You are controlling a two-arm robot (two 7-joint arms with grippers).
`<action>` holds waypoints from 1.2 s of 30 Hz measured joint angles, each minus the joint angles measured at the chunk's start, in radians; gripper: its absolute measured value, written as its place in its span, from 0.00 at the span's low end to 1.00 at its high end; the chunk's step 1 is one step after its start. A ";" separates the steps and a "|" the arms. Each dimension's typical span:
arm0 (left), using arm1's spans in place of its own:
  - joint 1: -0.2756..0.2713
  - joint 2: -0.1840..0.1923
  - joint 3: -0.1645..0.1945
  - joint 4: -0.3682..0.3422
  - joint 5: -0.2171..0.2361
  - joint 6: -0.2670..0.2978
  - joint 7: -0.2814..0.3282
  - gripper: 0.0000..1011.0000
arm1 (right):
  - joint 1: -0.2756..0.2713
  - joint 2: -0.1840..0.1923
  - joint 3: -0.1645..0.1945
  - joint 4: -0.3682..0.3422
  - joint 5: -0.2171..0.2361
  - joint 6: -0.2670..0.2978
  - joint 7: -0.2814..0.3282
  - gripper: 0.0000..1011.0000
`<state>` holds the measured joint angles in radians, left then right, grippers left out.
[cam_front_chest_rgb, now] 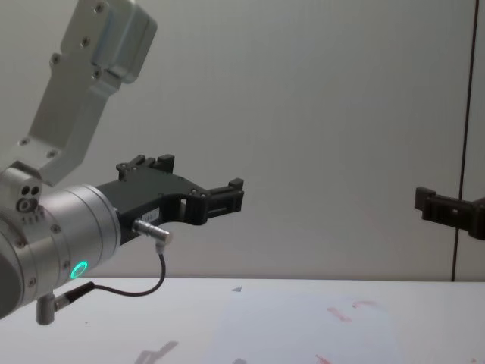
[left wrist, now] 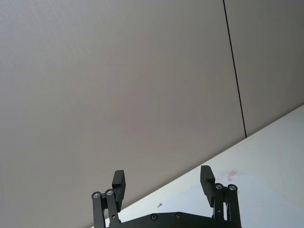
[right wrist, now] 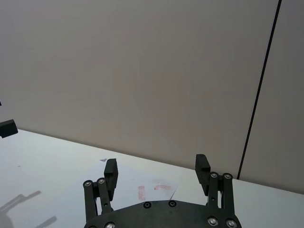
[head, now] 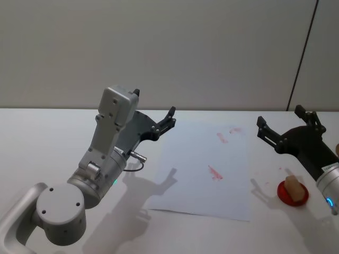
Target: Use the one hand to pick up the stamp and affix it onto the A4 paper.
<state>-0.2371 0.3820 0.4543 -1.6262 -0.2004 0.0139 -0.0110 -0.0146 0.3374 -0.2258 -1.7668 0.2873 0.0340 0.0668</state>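
Surface: a white table (head: 42, 137), matt and level, runs back to a plain grey-beige wall (head: 159, 47). One dark vertical seam (head: 303, 53) crosses the wall on the right.

The A4 paper (head: 196, 185) lies flat near the table's centre, slightly skewed. It bears three faint red marks (head: 214, 173), one mid-sheet and two toward the far right corner. The arms' shadows fall on the sheet's left edge and the table beside it.

The stamp (head: 292, 186) stands on a round red pad (head: 283, 194) to the right of the paper, off the sheet.

The right gripper (right wrist: 156, 166) is held in the air beyond the stamp, not touching it, its fingers spread wide and empty. The left gripper (left wrist: 162, 179) is raised above the table just left of the paper's far edge, also spread wide and empty, pointing toward the wall.
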 joint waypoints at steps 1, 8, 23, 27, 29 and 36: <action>0.000 0.000 0.000 0.000 0.000 0.000 0.000 0.99 | 0.000 0.000 0.000 0.000 0.000 0.000 0.000 0.99; 0.000 0.000 0.000 0.000 0.000 0.000 0.000 0.99 | 0.000 0.000 0.000 0.000 0.000 0.000 0.000 0.99; 0.000 0.000 0.000 0.000 0.000 0.000 0.000 0.99 | 0.000 0.000 0.000 0.000 0.000 0.000 0.000 0.99; 0.000 0.000 0.000 0.000 0.000 0.000 0.000 0.99 | 0.000 0.000 0.000 0.000 0.000 0.000 0.000 0.99; 0.000 0.000 0.000 0.000 0.000 0.000 0.000 0.99 | 0.000 0.000 0.000 0.000 0.000 0.000 0.000 0.99; 0.000 0.000 0.000 0.000 0.000 0.000 0.000 0.99 | 0.000 0.000 0.000 0.000 0.000 0.000 0.000 0.99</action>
<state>-0.2371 0.3821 0.4542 -1.6262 -0.2004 0.0139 -0.0109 -0.0146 0.3374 -0.2258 -1.7667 0.2873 0.0341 0.0668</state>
